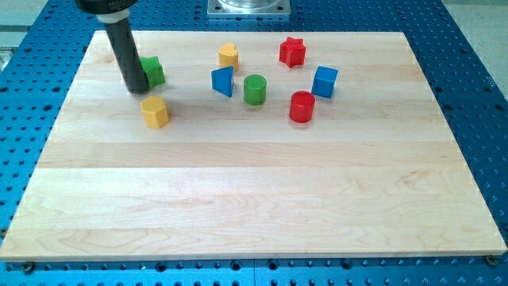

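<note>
My tip (136, 87) stands near the board's upper left, right against the left side of the green star block (153, 71), which the rod partly hides. Just below and right of the tip sits the yellow hexagonal block (156, 112). Further right, a blue triangular block (223, 81) lies beside the green cylinder (255, 90), with a yellow block (229, 56) above them. A red cylinder (302, 106), a blue cube (324, 82) and a red star block (292, 52) are grouped at the upper right.
The wooden board (254, 199) lies on a blue perforated table (476, 95). A metal mount (248, 7) shows at the view's top edge.
</note>
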`<state>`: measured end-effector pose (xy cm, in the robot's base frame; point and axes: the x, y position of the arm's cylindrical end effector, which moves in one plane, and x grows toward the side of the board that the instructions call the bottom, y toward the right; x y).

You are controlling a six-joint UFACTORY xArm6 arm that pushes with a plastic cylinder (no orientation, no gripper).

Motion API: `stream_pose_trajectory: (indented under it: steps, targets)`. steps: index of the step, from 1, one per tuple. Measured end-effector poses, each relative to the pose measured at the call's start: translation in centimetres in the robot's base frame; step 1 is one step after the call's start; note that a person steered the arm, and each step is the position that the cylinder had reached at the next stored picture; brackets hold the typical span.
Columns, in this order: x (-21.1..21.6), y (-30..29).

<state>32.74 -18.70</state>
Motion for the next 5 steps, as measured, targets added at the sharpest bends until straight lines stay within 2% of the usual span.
stream_pose_trajectory:
  steps: [1,2,4,5]
  targets:
    - [-1.5,0.8]
    - [-1.4,6.4]
    - [0.4,9.3]
    - [0.4,13.2]
